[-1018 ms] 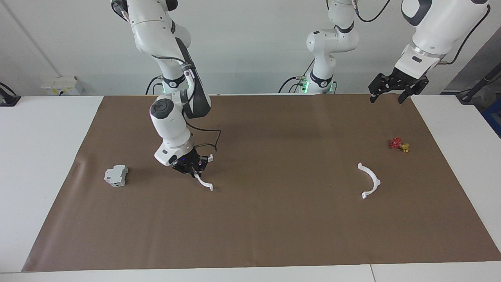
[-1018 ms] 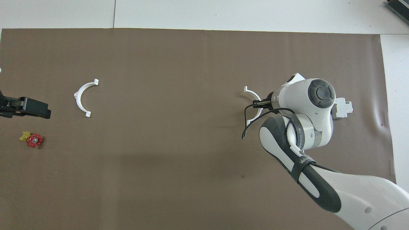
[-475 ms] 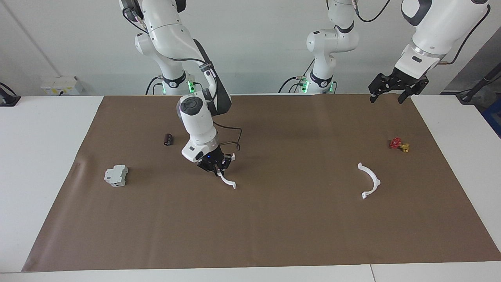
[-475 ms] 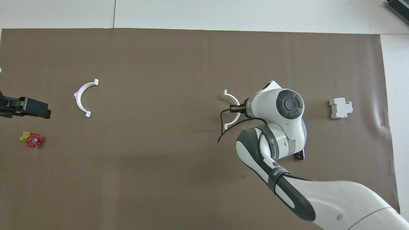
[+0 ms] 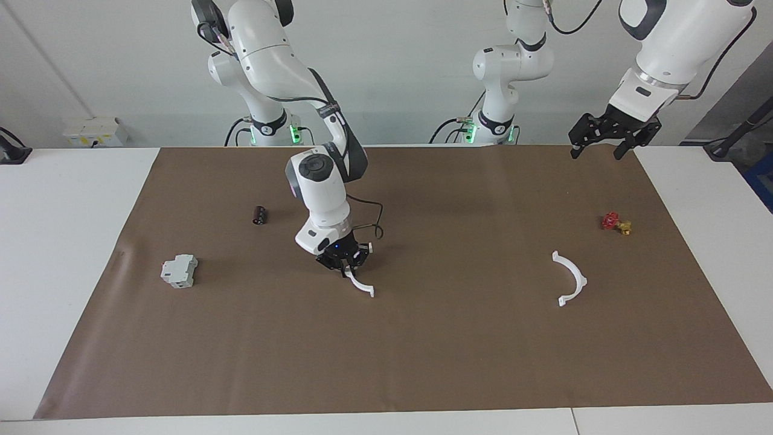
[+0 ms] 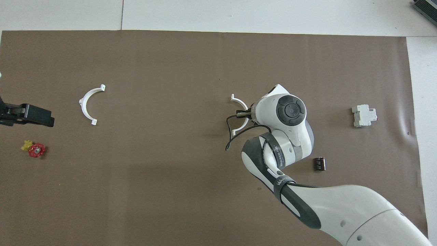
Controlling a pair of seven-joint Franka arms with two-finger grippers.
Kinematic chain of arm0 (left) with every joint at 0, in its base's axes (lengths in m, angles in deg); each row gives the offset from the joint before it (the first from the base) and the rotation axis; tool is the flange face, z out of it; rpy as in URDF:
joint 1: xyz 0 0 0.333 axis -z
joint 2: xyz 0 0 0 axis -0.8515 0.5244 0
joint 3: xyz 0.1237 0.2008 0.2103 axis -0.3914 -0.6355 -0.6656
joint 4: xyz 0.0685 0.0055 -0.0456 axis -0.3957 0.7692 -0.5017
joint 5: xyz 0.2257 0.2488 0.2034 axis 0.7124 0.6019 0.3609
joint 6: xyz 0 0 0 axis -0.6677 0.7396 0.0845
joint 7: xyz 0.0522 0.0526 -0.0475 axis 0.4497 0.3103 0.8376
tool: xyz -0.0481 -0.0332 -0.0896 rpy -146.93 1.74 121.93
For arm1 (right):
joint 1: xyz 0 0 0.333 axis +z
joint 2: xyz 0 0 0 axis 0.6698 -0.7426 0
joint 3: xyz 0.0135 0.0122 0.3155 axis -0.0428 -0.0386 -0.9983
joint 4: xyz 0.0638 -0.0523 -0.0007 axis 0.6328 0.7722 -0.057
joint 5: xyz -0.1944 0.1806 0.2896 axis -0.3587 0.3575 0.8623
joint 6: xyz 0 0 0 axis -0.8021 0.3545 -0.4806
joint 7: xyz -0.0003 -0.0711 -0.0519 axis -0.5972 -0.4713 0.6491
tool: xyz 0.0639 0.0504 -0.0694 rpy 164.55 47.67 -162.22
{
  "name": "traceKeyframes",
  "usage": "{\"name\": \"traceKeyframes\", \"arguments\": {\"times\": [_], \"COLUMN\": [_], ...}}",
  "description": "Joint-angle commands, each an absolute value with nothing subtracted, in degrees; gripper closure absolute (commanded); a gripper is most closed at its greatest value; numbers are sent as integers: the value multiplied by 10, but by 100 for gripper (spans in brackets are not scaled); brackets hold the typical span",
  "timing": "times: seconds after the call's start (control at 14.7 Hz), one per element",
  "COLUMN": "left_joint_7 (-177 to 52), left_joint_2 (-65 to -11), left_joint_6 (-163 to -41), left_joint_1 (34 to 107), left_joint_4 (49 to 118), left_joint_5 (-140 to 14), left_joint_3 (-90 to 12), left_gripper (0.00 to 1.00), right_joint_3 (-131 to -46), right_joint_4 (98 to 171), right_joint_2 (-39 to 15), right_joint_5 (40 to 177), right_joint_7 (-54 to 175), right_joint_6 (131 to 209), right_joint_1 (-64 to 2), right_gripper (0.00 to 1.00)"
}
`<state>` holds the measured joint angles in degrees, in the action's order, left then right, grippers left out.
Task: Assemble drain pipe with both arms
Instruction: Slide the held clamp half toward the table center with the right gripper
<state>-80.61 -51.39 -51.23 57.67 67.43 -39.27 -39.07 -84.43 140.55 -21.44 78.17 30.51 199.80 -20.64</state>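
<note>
Brown paper covers the table. Since a second ago the right gripper, clamped on one half-ring, has carried it from near the grey block toward mid-table, uncovering a small dark cylinder. The other half-ring lies unmoved at the left arm's end. The left gripper waits open, so joining probably comes later.

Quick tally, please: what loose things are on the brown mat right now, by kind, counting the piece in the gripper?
White half-rings: 2, one held by the right gripper, one lying toward the left arm's end
Grey boxy block: 1
Small dark cylinder: 1
Red-and-gold valve piece: 1
Total: 5
</note>
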Motion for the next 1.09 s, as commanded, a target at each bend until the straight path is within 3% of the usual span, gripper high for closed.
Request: {"name": "traceKeyframes", "arguments": {"times": [0.0,1.02], "left_joint_7": [-806,-805], "left_joint_2": [-532,-535], "left_joint_6": [-522,-567], "left_joint_1": [570,544], "left_joint_4": [695,712], "left_joint_5": [-398,-391], "left_joint_3": [-387,-387], "left_gripper": [0,0], "right_joint_3": [-843,-844], "right_joint_4": [1394,1340], "right_joint_2": [-224,-250], "right_joint_5": [762,714], "right_joint_7": [268,195], "right_joint_6": [1996,1967], "right_joint_1": [-206,-170], "right_gripper": [100,100]}}
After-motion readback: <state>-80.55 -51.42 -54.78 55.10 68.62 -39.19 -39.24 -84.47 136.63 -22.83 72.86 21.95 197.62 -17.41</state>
